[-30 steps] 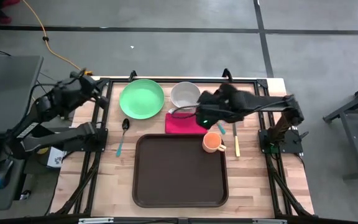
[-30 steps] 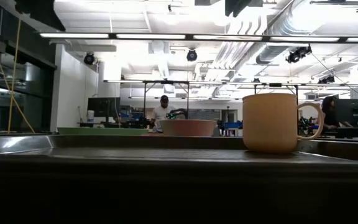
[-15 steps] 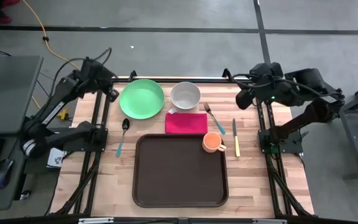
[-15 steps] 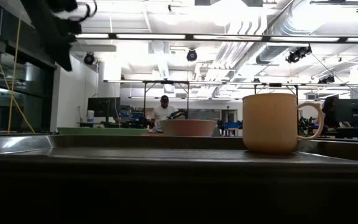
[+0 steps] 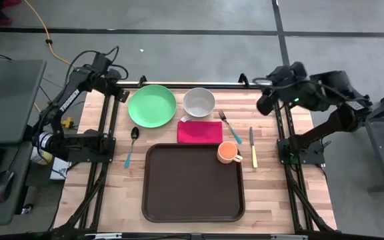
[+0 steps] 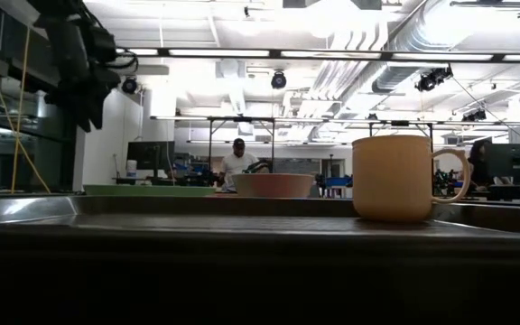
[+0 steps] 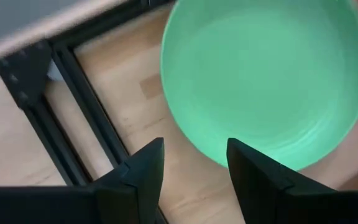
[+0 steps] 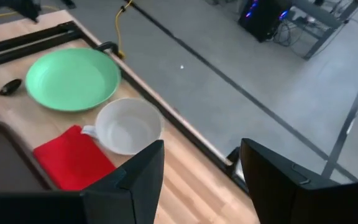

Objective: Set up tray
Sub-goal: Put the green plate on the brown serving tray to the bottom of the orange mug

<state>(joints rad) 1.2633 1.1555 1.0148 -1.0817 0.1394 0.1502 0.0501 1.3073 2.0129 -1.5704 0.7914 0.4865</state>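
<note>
The dark brown tray [image 5: 193, 193] lies at the table's near middle. An orange mug [image 5: 229, 153] stands upright in its far right corner, also seen in the low view [image 6: 395, 178]. Beyond the tray lie a green plate [image 5: 152, 105], a white bowl [image 5: 199, 102] and a red napkin [image 5: 200, 131]. My left gripper [image 5: 121, 95] hovers open just left of the plate; its wrist view shows the plate's rim [image 7: 216, 155] past the fingers. My right gripper [image 5: 262, 105] is open, raised over the table's far right edge, and touches nothing.
A spoon [image 5: 131, 145] lies left of the tray. A fork [image 5: 229, 125] and a knife [image 5: 253, 147] lie to the tray's right. Black frame rails [image 5: 105, 133] run along both table sides. Bare wood shows at the near corners. A person stands far off in the room [image 6: 236, 162].
My right arm has drawn back from over the napkin and mug toward the table's far right edge, rising. My left arm has lowered and turned toward the green plate's left rim. The mug has stayed in place on the tray.
</note>
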